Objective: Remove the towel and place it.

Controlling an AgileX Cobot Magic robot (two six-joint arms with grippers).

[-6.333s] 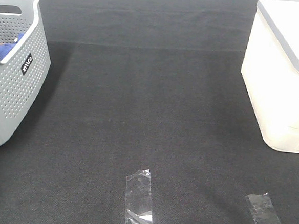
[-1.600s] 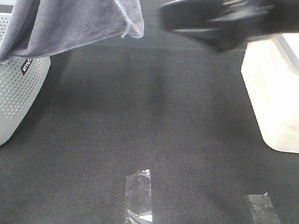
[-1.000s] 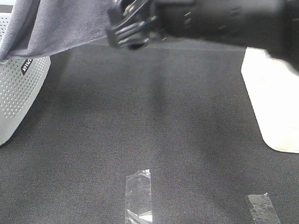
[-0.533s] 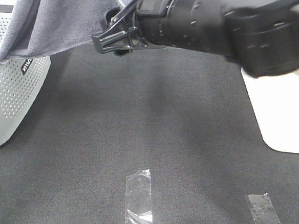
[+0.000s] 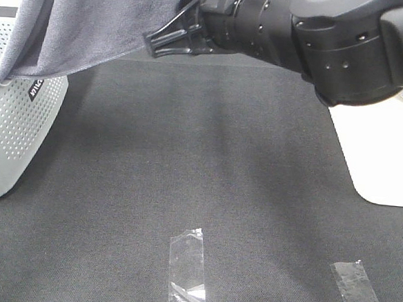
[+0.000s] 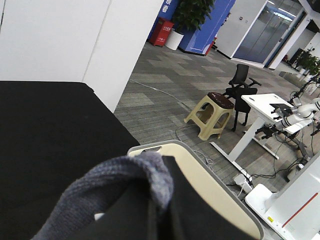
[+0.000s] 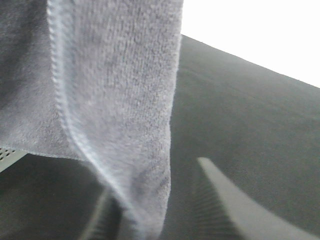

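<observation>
1. The towel (image 5: 86, 18) hangs down from above the top edge of the exterior high view. It is slate-grey and spread like a curtain over the near corner of the grey perforated basket (image 5: 16, 131). Its lower edge lies against the basket's rim.
2. The left jaws are out of the exterior view. In the left wrist view they are closed on a bunched fold of the towel (image 6: 120, 185), which bulges up between the two dark fingers.
3. The right arm (image 5: 320, 35) reaches across from the right, and its jaws sit at the towel's free hanging edge.
4. In the right wrist view the hemmed edge of the towel (image 7: 115, 75) drops between two blurred fingers (image 7: 225, 195). The right jaws still stand apart and are closing; they have not pinched it yet.
5. A white bin (image 5: 388, 157) stands on the right side of the black tabletop (image 5: 208, 158), well apart from the basket.
6. Three clear tape strips (image 5: 188, 267) (image 5: 359, 293) lie flat near the front edge.
</observation>
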